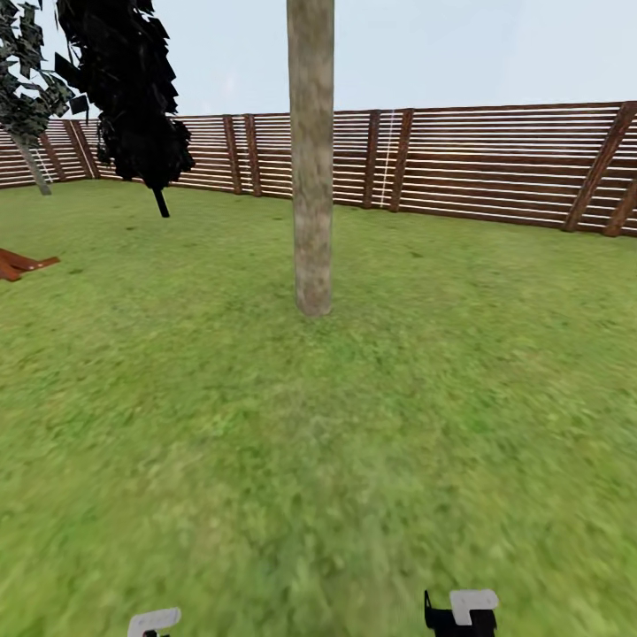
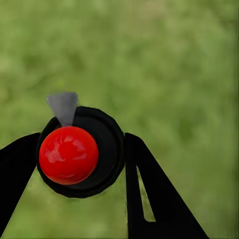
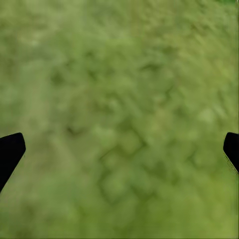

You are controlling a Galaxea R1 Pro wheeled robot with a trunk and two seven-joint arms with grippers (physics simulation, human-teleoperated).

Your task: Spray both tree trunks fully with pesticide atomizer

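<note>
A pale mottled tree trunk (image 1: 311, 159) stands on the lawn (image 1: 265, 425) at upper centre of the head view, the slatted fence (image 1: 495, 159) behind it. The left gripper (image 2: 79, 164) has its black fingers (image 2: 149, 194) clamped on the pesticide atomizer (image 2: 68, 155), red top toward the camera. The right gripper (image 3: 119, 149) hangs over grass, jaws spread wide and holding nothing

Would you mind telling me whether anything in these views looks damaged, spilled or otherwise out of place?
Nothing stands out. The pesticide atomizer sits squarely between the left gripper's fingers, the tree trunk stands upright on the lawn, and the fence looks intact.
</note>
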